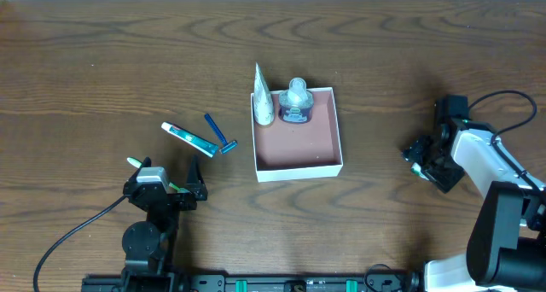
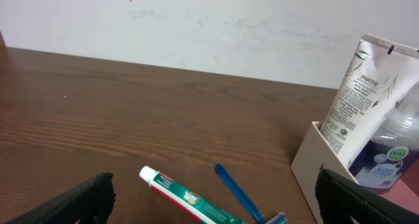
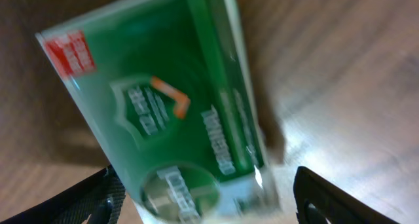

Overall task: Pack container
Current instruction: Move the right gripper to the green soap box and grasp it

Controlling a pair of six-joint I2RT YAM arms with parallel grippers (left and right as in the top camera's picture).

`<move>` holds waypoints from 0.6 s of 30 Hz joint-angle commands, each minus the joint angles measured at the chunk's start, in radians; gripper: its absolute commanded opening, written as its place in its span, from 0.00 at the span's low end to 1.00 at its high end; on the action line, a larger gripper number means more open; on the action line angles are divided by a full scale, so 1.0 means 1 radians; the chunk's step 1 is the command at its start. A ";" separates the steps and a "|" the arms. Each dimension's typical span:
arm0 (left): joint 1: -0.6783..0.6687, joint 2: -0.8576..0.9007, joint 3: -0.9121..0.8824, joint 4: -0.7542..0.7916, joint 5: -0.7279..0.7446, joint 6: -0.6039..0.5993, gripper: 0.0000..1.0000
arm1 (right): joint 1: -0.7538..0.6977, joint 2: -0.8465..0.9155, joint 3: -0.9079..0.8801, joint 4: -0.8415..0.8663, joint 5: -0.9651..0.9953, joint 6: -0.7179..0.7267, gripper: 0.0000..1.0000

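Observation:
The container (image 1: 300,169), a shallow white-walled box with a reddish-brown floor, sits mid-table. A white Pantene tube (image 1: 262,96) and a clear bottle (image 1: 296,102) stand at its far side. A toothpaste tube (image 1: 189,138) and a blue razor (image 1: 219,135) lie left of it. My left gripper (image 1: 183,188) hovers open just in front of them; in its wrist view the toothpaste (image 2: 190,199) and razor (image 2: 239,194) lie between the wide-apart fingers. My right gripper (image 1: 418,155) is far right, open around a green box (image 3: 163,99); a gap shows at the right finger (image 3: 327,194).
In the left wrist view the container's white wall (image 2: 314,162) rises at the right with the Pantene tube (image 2: 363,93) and bottle (image 2: 393,152) behind it. Bare brown wood lies between the container and the right arm. A black cable (image 1: 68,236) trails at the front left.

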 commanded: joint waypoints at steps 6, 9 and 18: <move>0.005 -0.006 -0.021 -0.036 -0.027 0.013 0.98 | -0.039 0.000 -0.018 0.111 -0.026 -0.133 0.81; 0.005 -0.006 -0.021 -0.036 -0.027 0.013 0.98 | -0.040 0.000 -0.018 0.154 -0.025 -0.208 0.81; 0.005 -0.006 -0.021 -0.036 -0.027 0.013 0.98 | -0.039 0.001 -0.018 0.152 -0.034 -0.233 0.50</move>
